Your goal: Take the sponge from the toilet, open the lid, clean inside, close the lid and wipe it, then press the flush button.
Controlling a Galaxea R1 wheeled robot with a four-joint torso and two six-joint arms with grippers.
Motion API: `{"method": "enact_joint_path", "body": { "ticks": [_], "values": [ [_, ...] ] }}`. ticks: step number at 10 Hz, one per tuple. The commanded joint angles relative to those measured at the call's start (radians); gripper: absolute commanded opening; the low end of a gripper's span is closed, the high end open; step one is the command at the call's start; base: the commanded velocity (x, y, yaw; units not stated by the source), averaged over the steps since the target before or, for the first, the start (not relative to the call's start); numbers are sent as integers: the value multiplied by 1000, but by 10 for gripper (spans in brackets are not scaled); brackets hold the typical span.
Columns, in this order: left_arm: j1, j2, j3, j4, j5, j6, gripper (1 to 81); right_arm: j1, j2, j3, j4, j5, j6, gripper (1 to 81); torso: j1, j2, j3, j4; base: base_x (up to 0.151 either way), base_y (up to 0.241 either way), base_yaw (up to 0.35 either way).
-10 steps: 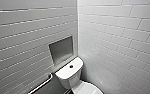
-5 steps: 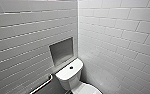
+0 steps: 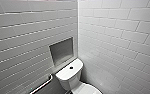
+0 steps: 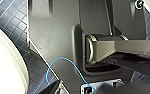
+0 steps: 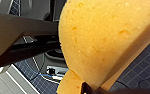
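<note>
Your R gripper (image 5: 86,87) is clamped on the sponge (image 5: 103,42). It's pinched at one end and hangs over the blue-tiled floor (image 5: 143,67), so it's off the toilet (image 3: 74,80). L gripper: can't tell open or shut.

What counts is direction. The toilet sits ahead and low, in the corner where the two tiled walls meet. Its cistern (image 3: 66,74) backs onto the wall w/ the niche (image 3: 61,50), and the flush button (image 3: 71,67) is mid-top. The long axis runs from the cistern out toward you & rightward. The lid (image 3: 89,89) is the near end and looks down, though partly cut off. W/ R full, I'd judge L the free arm for the lid.
</note>
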Motion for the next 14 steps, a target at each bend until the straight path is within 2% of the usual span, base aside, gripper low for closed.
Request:
{"method": "enact_joint_path", "body": {
  "ticks": [1, 14],
  "values": [
    [-39, 13, -36, -41, -30, -23, 811, 54, 34, -39, -16, -137, -3, 10, 0, 0, 0, 0, 0, 0, 0],
    [-39, 18, -29, -41, -19, -23, 811, 48, 49, -56, -16, -141, -6, 10, 0, 0, 0, 0, 0, 0, 0]
  ]
}}
